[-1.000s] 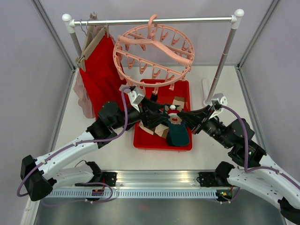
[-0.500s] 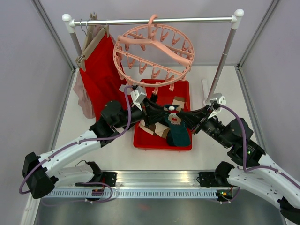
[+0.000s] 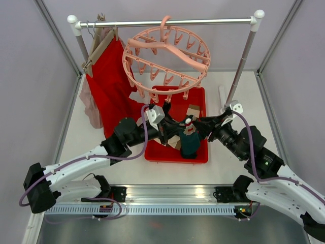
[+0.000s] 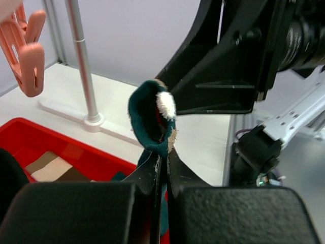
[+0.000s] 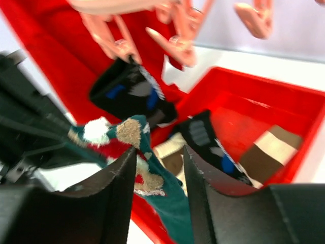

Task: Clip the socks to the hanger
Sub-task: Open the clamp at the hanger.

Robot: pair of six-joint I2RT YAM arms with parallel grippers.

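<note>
Teal sock (image 4: 147, 122) above red tray (image 3: 200, 156).
Both arms extend over tray; left end effector (image 4: 163, 162) pinches sock, right end effector (image 5: 159, 155) stands parted.

Over the red tray (image 3: 175, 158), a teal sock (image 3: 191, 144) between left hand (image 3: 179, 125) and right hand (image 3: 198, 124), pink hanger (image 3: 166, 56) behind.

Left arm (image 3: 81, 162) extended toward 2 o'clock, left gripper (image 4: 163, 163) clamped on teal sock (image 4: 144, 119). Right arm (image 3: 284, 187) angled toward 10 o'clock, right gripper (image 5: 160, 156) parted.

Pale grey walls (image 3: 25, 76), white tabletop (image 3: 167, 173), metal clothes rail (image 3: 203, 22)
</note>
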